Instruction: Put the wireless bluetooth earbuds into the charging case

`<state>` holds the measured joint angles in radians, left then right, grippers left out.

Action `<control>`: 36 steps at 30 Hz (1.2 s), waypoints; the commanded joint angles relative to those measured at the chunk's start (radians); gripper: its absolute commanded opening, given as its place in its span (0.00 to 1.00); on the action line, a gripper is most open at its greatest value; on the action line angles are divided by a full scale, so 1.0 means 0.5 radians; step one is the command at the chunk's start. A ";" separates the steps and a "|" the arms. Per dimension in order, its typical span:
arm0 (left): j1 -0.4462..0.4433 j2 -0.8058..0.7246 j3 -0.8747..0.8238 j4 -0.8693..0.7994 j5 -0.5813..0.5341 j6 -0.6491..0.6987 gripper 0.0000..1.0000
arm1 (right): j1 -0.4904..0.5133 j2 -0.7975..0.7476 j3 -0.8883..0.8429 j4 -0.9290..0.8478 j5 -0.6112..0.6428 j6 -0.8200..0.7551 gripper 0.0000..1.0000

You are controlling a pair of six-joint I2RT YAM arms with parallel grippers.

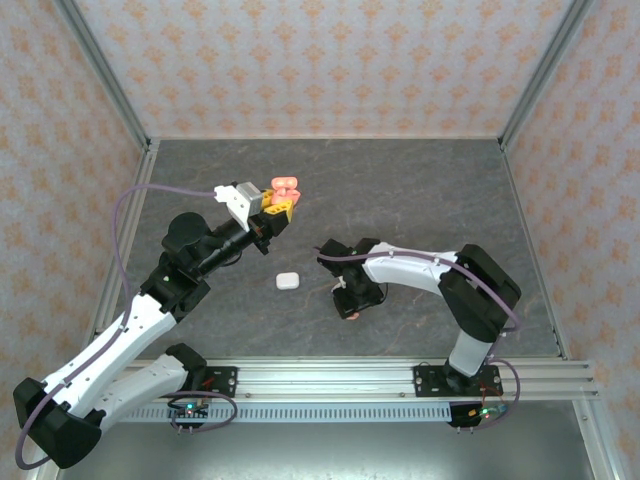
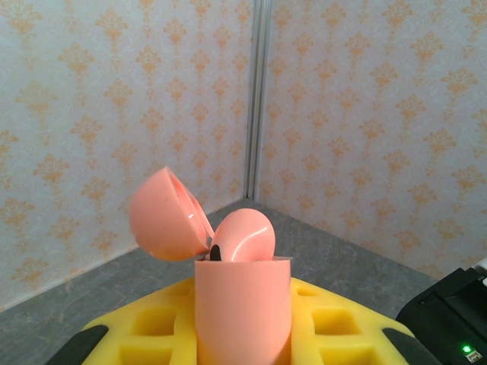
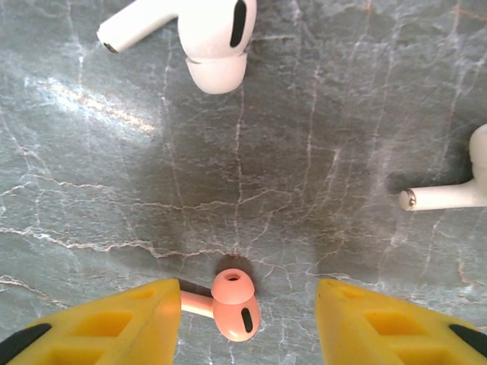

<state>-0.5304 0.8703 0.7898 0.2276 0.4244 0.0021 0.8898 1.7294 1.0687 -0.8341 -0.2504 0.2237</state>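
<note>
— So, what's in the pink charging case (image 2: 243, 304)?
— Its lid (image 2: 163, 217) is swung open to the left, and one coral earbud (image 2: 242, 237) pokes up from inside. The front wall hides the rest of the well. The left gripper (image 1: 280, 203) is clamped on the case, raised over the far left of the table (image 1: 420, 190).
— And the other coral earbud (image 3: 234, 304)?
— Lying on the table between the parted jaws of the right gripper (image 3: 247, 319), touching neither.
— Anything cut off?
— One white earbud (image 3: 205, 34) lies farther off. A second white earbud (image 3: 449, 194) is clipped by the right edge. A small white case (image 1: 288, 281) sits between the arms, too small to read.
</note>
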 commanded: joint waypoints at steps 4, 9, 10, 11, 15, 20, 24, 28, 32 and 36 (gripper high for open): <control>-0.010 -0.019 0.037 0.024 -0.042 0.047 0.00 | 0.012 0.033 0.067 0.011 0.082 0.025 0.50; -0.010 -0.017 0.040 0.020 -0.041 0.046 0.00 | 0.015 0.080 0.096 0.014 0.093 0.007 0.51; -0.009 -0.017 0.039 0.020 -0.041 0.048 0.00 | 0.020 0.095 0.101 0.006 0.097 0.001 0.51; -0.011 -0.019 0.037 0.017 -0.040 0.048 0.00 | 0.024 0.108 0.107 -0.009 0.100 -0.008 0.51; -0.011 -0.023 0.041 0.009 -0.045 0.051 0.00 | 0.045 0.133 0.109 -0.060 0.102 -0.031 0.51; -0.010 -0.017 0.039 0.017 -0.048 0.051 0.00 | 0.055 0.108 0.073 -0.125 0.089 -0.033 0.51; -0.010 -0.013 0.042 0.017 -0.048 0.051 0.00 | 0.055 0.086 0.034 -0.168 0.108 -0.012 0.51; -0.011 -0.013 0.045 0.014 -0.048 0.051 0.00 | 0.055 0.079 0.011 -0.209 0.144 0.029 0.51; -0.010 -0.011 0.048 0.011 -0.046 0.054 0.00 | 0.055 0.051 -0.019 -0.225 0.162 0.054 0.50; -0.011 -0.012 0.052 0.009 -0.047 0.054 0.00 | 0.055 0.042 -0.030 -0.257 0.195 0.055 0.49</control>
<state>-0.5304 0.8703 0.7898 0.2272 0.4103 0.0025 0.9123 1.7699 1.0779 -0.8806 -0.2157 0.2359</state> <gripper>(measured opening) 0.213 0.492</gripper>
